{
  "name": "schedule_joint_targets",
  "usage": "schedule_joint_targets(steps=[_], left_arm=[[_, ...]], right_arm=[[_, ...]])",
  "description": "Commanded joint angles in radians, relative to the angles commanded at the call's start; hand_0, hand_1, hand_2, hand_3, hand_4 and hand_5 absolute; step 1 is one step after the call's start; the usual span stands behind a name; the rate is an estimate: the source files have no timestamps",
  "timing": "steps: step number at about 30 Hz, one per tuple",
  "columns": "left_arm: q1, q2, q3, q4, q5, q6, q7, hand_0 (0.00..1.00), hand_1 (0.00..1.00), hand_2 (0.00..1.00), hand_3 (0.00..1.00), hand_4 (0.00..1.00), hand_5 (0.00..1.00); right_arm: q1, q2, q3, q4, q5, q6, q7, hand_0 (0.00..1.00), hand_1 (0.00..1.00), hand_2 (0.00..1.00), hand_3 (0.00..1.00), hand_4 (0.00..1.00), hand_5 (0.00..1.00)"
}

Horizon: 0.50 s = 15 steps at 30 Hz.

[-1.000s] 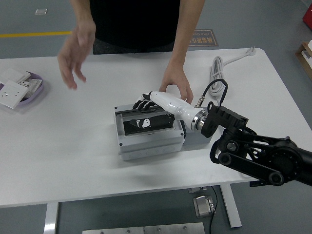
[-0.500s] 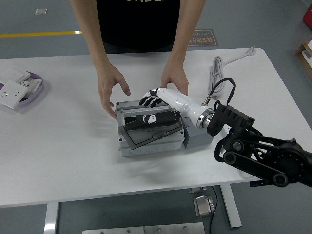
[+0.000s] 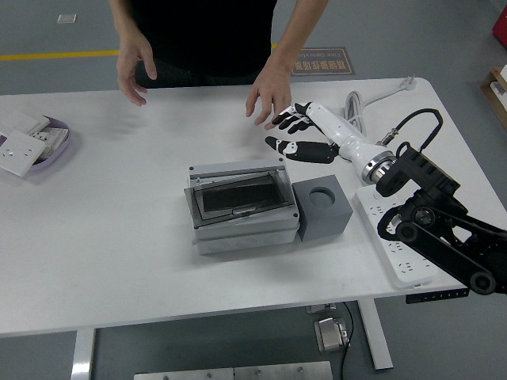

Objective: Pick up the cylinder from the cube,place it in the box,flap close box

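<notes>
A gray box (image 3: 242, 207) sits in the middle of the white counter (image 3: 119, 237). Its flap (image 3: 238, 195) with the dark window is down over the top, a bit crooked. You cannot see inside the box, so the cylinder cannot be seen.

Right beside the box, touching its right side, is a gray cube (image 3: 322, 207). The round hole (image 3: 322, 193) in its top has nothing in it.

The robot's right hand (image 3: 299, 133) is up in the air, above and to the right of the box in the picture. Its black fingers (image 3: 287, 120) are spread out and hold nothing. They point to the left. The black arm (image 3: 440, 229) comes in from the lower right.

At the far left edge is a purple bowl (image 3: 55, 146) with white wall switches (image 3: 24, 142) in it.

A white power strip (image 3: 396, 241) lies on the right of the counter, under the arm. A white cord (image 3: 356, 103) lies near the upper right.

A person in a black shirt (image 3: 206, 36) stands at the top. One hand (image 3: 135, 67) is lifted at the upper left. The other hand (image 3: 268, 95) is just beside the robot's fingers. Both are open and hold nothing.

The floor (image 3: 55, 32) is gray with a yellow line (image 3: 47, 55).
</notes>
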Motion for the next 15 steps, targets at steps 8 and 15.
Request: schedule_joint_targets(steps=[8,15], left_arm=[[0.004,0.002,0.022,0.0,-0.019,0.0,0.0,0.629,0.647,0.625,0.668,0.722,0.253],[0.009,0.007,0.041,0.001,-0.034,0.0,-0.002,0.629,0.647,0.625,0.668,0.722,0.253]], right_arm=[[-0.116,0.04,0.186,-0.062,0.141,-0.045,0.105,0.679,0.631,0.655,0.653,0.736,0.539],[-0.187,0.043,0.326,-0.091,0.261,-0.058,0.168,0.662,0.623,0.65,0.654,0.733,0.522]])
